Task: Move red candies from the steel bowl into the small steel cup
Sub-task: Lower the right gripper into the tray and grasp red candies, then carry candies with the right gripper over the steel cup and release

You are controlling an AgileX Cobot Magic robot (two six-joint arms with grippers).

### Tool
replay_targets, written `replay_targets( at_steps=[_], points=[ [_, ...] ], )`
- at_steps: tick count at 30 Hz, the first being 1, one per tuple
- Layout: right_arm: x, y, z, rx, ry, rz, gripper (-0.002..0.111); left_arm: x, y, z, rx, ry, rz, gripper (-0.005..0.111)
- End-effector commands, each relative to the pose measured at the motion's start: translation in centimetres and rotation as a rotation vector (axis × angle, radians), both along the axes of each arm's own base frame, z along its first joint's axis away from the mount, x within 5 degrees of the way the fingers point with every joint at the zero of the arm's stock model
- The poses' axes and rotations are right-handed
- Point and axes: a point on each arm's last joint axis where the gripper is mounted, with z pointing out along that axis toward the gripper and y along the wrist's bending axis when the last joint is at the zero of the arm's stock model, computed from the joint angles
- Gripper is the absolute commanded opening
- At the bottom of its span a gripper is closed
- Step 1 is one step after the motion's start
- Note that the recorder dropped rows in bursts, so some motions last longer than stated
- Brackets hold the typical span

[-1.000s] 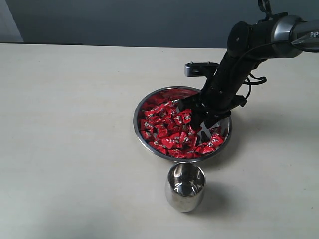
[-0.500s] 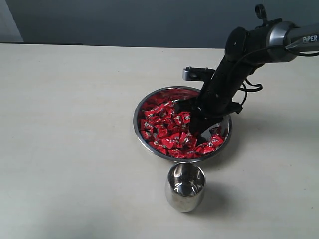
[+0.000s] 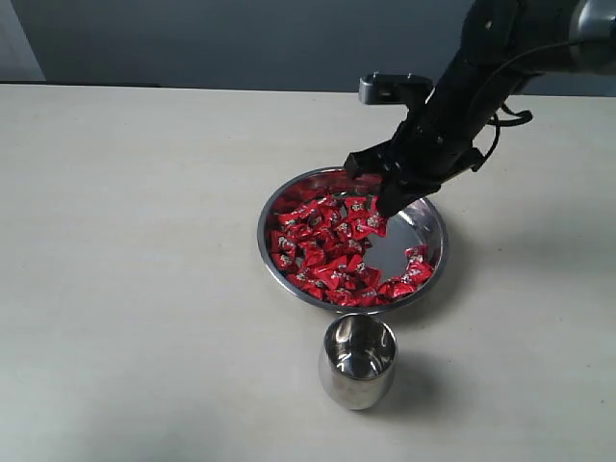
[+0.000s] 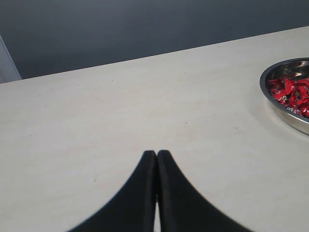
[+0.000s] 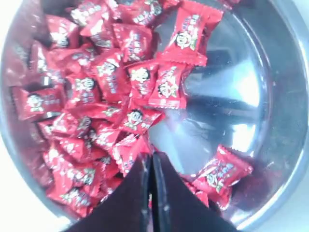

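While the left gripper (image 4: pixel 156 153) hangs idle over the pale table (image 3: pixel 144 241), its two black fingers pressed together on nothing and well apart from the work, the right gripper (image 3: pixel 390 200) hovers just above the steel bowl (image 3: pixel 262 236), tilted down toward the bowl's patch of bare metal. Its jaws are drawn tight, tip against tip, and the right wrist view shows only a thin slit between them. No wrapper is plainly seen in the pinch, though one candy lies just beside the tips and a caught wrapper edge cannot be ruled out. The red candies (image 3: pixel 322 245) lie heaped across the bowl's left half and along its near rim, leaving a mirror-bright floor on the right. That gap appears to let the fingers come at the edge of the heap rather than plunge into it. The small steel cup (image 3: pixel 357 361) stands upright on the table just in front of the bowl, near its rim but not touching. Its mouth faces up, and as far as the exterior view shows it holds no candy; the close placement keeps any carry short. The transfer looks barely begun, and the glossy wrappers, with little but their crimped ends to grip, seem liable to slip from so narrow a pinch.
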Motion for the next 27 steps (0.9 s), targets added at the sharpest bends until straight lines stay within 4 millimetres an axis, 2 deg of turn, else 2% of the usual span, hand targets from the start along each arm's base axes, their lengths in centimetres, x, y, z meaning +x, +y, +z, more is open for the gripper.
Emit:
replay_targets(
  at_steps=[1,6,10,14,18,22,27],
  points=[
    [-1.6,-0.3,3.6,0.032,-0.005,0.030,-0.001,0.0,0.0,0.1,-0.008,-0.012,-0.006,0.000],
    [-4.1,-0.6,6.9,0.095,0.009,0.053,-0.001,0.0,0.0,0.1,-0.008,-0.012,-0.006,0.000],
    [-7.0,-0.9,7.8,0.121,0.022,0.067,-0.001,0.0,0.0,0.1,-0.008,-0.012,-0.006,0.000],
    [-10.5,-0.1,7.1,0.107,0.048,0.126,-0.001,0.0,0.0,0.1,-0.008,-0.012,-0.006,0.000],
    [-12.8,1.3,5.7,0.092,0.061,0.184,-0.001,0.0,0.0,0.1,-0.008,-0.012,-0.006,0.000],
    [-13.7,2.4,4.5,0.084,0.036,0.208,-0.001,0.0,0.0,0.1,-0.008,-0.012,-0.006,0.000],
    [-13.1,2.6,2.8,0.045,0.056,0.201,-0.001,0.0,0.0,0.1,-0.008,-0.012,-0.006,0.000]
  ],
)
